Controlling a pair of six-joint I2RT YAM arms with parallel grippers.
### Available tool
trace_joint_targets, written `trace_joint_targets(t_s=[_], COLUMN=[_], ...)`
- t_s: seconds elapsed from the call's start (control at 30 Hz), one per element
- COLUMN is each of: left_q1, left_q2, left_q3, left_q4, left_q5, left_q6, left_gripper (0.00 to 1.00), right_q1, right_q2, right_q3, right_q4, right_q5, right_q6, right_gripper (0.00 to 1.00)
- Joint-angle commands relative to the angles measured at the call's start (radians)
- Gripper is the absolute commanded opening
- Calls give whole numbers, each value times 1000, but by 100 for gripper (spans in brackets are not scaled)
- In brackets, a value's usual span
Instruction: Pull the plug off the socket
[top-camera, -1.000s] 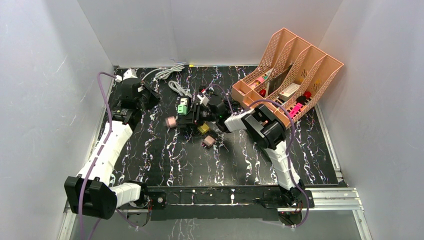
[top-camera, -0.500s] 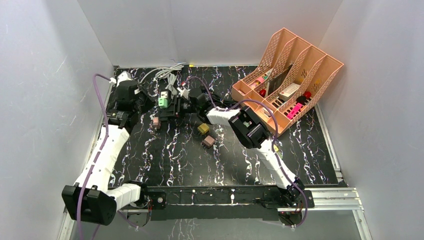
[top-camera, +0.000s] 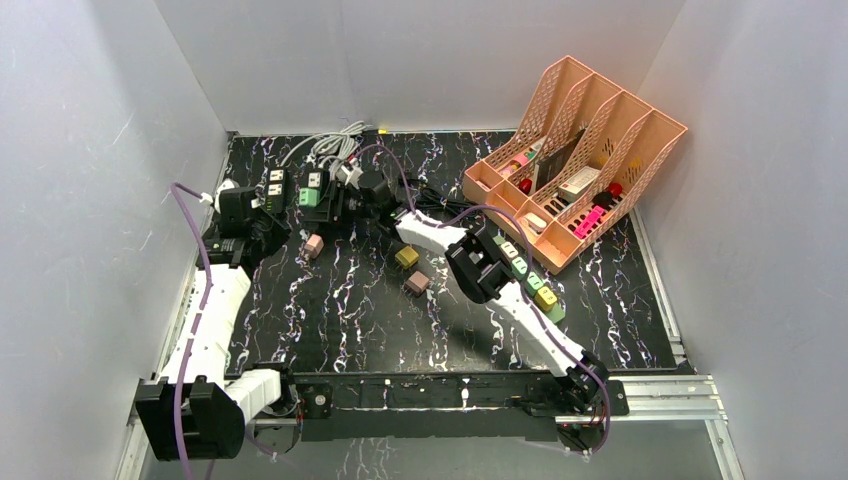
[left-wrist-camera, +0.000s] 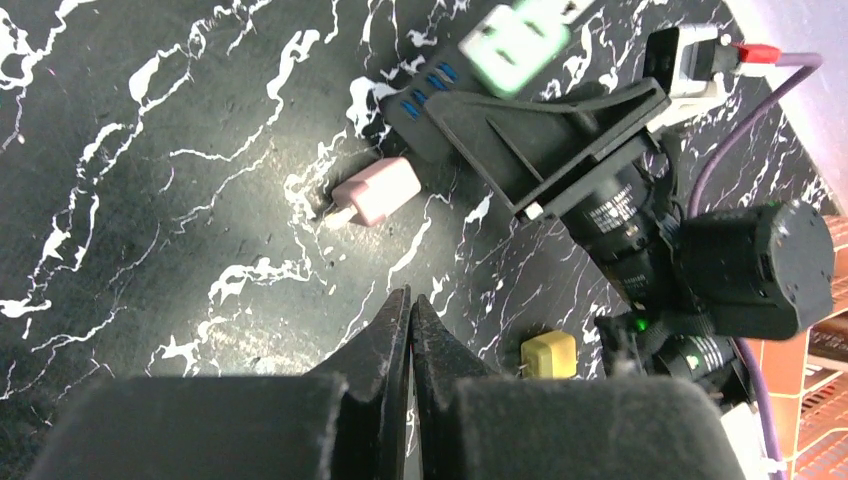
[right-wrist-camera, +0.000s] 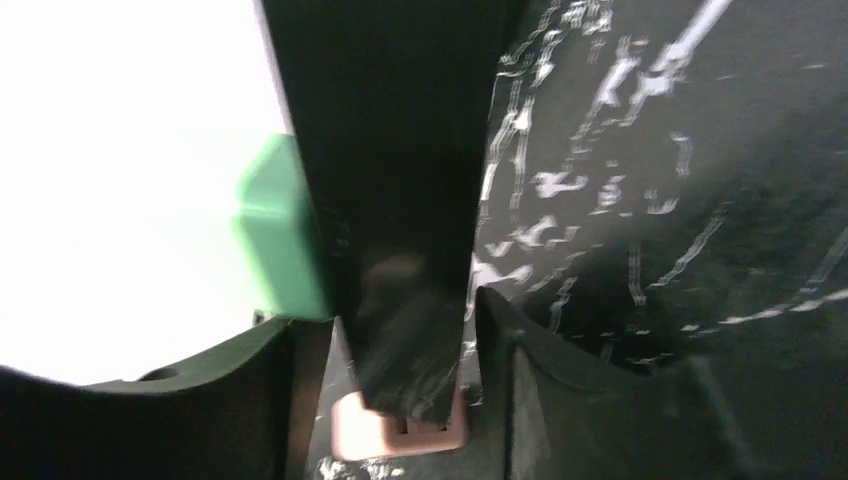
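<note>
A black socket strip (top-camera: 290, 192) with a green plug (top-camera: 309, 197) stuck in it is at the back left. My right gripper (top-camera: 335, 205) is shut on it. In the right wrist view the strip (right-wrist-camera: 400, 200) stands between my fingers (right-wrist-camera: 520, 380), blurred, with the green plug (right-wrist-camera: 280, 230) on its left side. The left gripper (top-camera: 265, 222) hovers just left of the strip. Its jaws are shut on nothing (left-wrist-camera: 410, 298) above the bare mat. The left wrist view shows the green plug (left-wrist-camera: 512, 35) and the strip (left-wrist-camera: 420, 85).
Loose plugs lie on the mat: a pink one (top-camera: 314, 244), a yellow one (top-camera: 406, 257) and a brownish-pink one (top-camera: 417, 283). A second strip (top-camera: 525, 272) with several plugs lies under the right arm. An orange file rack (top-camera: 580, 140) stands at back right. White cables (top-camera: 325, 148) lie at the back.
My right gripper has swung left and back, carrying the socket strip with the green plug. The left gripper has drawn back toward the left wall. The second strip is now uncovered.
</note>
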Motion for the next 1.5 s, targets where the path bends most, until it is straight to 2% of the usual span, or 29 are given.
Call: trace_joint_targets(t_s=[0.0,0.03,0.07,0.23,0.33,0.5,0.6,0.87,1.1,1.17,1.2,1.3,1.43,1.47], left_q1=[4,3,4,4,4,6,22,68,82,82,82,85,87,88], left_q2=[-22,-21,-19,-4,-4,3,24,54,56,56,57,54,56,56], left_q3=[-8,-11,-13,-29,-31,-31,-33,-70,-91,-95,-98,-102,-104,-105], left_q4=[-8,-7,-4,9,12,12,17,40,51,53,54,54,59,59], left_q5=[39,41,43,63,57,37,53,129,142,140,141,141,142,141], left_q6=[0,2,4,4,7,21,26,19,24,28,29,35,41,43], left_gripper=[0,0,0,0,0,0,0,0,0,0,0,0,0,0], right_q1=[-4,-5,-5,-5,1,68,112,134,194,212,217,218,217,217], right_q2=[12,3,-13,-151,-266,-453,-516,-470,-381,-354,-346,-343,-381,-387], right_q3=[63,52,33,-78,-217,-479,-595,-592,-470,-436,-425,-434,-498,-506], right_q4=[7,-1,-4,-108,-155,-114,-45,-52,-166,-183,-190,-192,-169,-168], right_q5=[100,102,103,171,247,347,349,255,300,308,305,303,338,338], right_q6=[-98,-118,-135,-297,-404,-628,-706,-690,-758,-782,-787,-797,-832,-841], right_gripper=[80,92,98,98,98,98,98,95,89,80,70,31,24,19])
